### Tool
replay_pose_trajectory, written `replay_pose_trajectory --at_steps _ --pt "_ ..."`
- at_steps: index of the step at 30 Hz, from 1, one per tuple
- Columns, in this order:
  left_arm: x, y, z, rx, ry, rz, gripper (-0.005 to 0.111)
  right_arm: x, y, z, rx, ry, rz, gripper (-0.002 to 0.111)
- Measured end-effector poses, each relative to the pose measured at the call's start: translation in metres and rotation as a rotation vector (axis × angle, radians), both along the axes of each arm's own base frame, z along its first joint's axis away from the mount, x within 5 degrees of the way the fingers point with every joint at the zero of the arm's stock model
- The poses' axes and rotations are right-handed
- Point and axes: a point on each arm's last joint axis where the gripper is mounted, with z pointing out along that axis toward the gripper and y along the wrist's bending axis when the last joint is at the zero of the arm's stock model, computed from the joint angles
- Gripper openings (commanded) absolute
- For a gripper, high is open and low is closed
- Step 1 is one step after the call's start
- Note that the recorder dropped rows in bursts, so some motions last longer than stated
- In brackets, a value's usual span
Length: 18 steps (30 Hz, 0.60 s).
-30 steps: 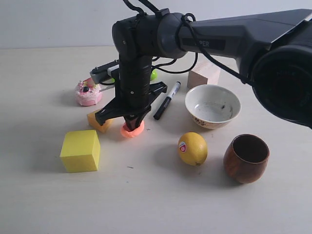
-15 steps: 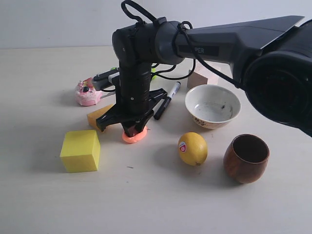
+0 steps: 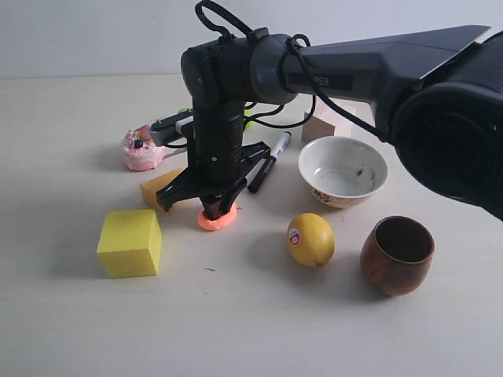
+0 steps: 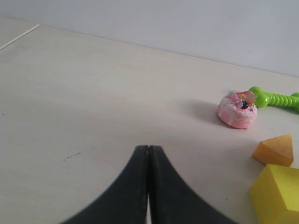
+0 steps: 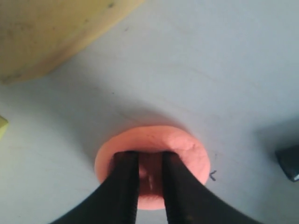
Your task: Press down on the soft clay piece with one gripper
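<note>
The soft clay piece is a flattened salmon-orange patty on the table, between the orange wedge and the lemon. My right gripper points straight down with its tips sunk into the patty's top. In the right wrist view the two black fingers stand almost together, and a narrow strip of the clay shows in the slit between them; the right gripper sits in a dent. My left gripper is shut on nothing, high over bare table far from the clay.
A yellow cube and an orange wedge lie just left of the clay. A pink toy cake is farther back. A marker, white bowl, lemon, wooden cup and wooden block stand to the right.
The right gripper has come down onto the clay, and the lump has spread into a lower, wider patty. Since half a second ago it has barely moved.
</note>
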Motion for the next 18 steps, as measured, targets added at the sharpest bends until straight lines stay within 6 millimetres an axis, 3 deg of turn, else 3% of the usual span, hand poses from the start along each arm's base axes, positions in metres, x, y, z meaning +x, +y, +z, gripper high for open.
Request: replay_pose_trajectory --at_steps 7,16,18 --pt "0.0000 0.0000 0.0000 0.000 0.000 0.000 0.000 -0.0002 0.0005 0.0000 0.005 0.002 -0.002 0.041" --pt "0.0000 0.0000 0.0000 0.000 0.000 0.000 0.000 -0.0015 0.0022 0.0001 0.009 0.003 0.000 0.040" --pt "0.0000 0.0000 0.0000 0.000 0.000 0.000 0.000 -0.0015 0.0022 0.0001 0.009 0.003 0.000 0.031"
